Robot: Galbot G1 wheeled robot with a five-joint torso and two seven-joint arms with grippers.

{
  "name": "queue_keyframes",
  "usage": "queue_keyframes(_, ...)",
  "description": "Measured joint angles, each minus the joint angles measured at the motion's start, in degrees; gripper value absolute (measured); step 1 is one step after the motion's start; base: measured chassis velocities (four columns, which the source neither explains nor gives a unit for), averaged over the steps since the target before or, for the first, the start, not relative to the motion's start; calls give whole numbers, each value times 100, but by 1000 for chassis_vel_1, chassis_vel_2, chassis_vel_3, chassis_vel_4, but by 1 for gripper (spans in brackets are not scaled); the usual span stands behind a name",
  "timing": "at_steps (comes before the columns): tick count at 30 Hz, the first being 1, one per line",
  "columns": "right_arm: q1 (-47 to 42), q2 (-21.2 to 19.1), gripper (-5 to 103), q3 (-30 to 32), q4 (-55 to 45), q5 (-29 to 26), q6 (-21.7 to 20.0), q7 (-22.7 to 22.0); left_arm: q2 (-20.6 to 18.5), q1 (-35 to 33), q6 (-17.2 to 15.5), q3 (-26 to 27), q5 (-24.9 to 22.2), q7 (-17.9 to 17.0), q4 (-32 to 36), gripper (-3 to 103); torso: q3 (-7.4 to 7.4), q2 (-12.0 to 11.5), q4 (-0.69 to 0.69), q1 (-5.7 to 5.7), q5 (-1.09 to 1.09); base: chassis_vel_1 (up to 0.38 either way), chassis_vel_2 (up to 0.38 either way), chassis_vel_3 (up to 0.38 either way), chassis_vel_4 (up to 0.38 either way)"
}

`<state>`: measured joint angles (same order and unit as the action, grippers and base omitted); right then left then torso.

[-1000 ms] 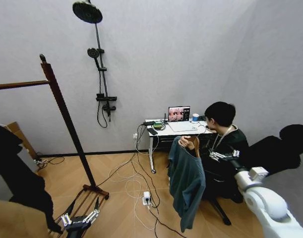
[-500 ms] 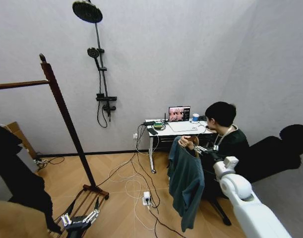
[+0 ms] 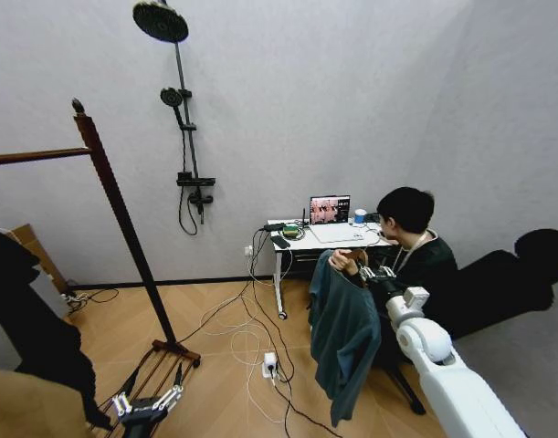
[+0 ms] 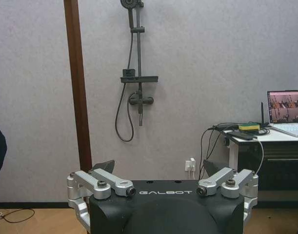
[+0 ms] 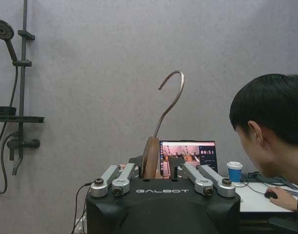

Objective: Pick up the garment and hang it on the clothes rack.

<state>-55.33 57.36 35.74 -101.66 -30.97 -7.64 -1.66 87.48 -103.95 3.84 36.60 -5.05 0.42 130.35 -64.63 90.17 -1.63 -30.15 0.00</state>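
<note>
grey room | right end effector (image 5: pixel 152 168) clamps garment (image 3: pixel 342 333) hanger

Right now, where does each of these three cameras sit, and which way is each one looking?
Head view: on the robot's head, looking down at the room; the garment and clothes rack show, with the right pincer at the hanger and the left pincer low.
Left wrist view: behind the left pincer, facing the shower stand.
Right wrist view: behind the right pincer, facing the hanger hook.
Shared: all three show the laptop.
</note>
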Motion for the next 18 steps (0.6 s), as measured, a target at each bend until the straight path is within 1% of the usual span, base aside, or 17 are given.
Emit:
queue_keyframes(1,-27,-32,25,32,0,37,43,41,0,1,0,0,0,0,0,100,0,0,-1,0,1,0,0,0,0)
queue_keyframes(2,-27,-32,25,32,0,37,43,41,0,1,0,0,0,0,0,100,0,0,-1,0,1,0,0,0,0)
queue_keyframes(4,-41,-62,14,75,-8,46,77,71,0,0,0,0,0,0,0,100,0,0,1,0,1,0,0,0,0)
queue_keyframes(5,-43,-68,12,86,-13,45,81,71,0,0,0,0,0,0,0,100,0,0,1,0,1,0,0,0,0)
queue_keyframes(7,-48,-81,10,110,-26,44,85,70,0,0,0,0,0,0,0,100,0,0,1,0,1,0,0,0,0)
queue_keyframes(13,-103,-130,10,189,-73,37,104,69,0,0,0,0,0,0,0,100,0,0,-1,0,1,0,0,0,0)
queue_keyframes(18,-105,-175,10,85,-220,-49,102,21,0,0,0,0,0,0,0,100,0,0,-1,0,1,0,0,0,0)
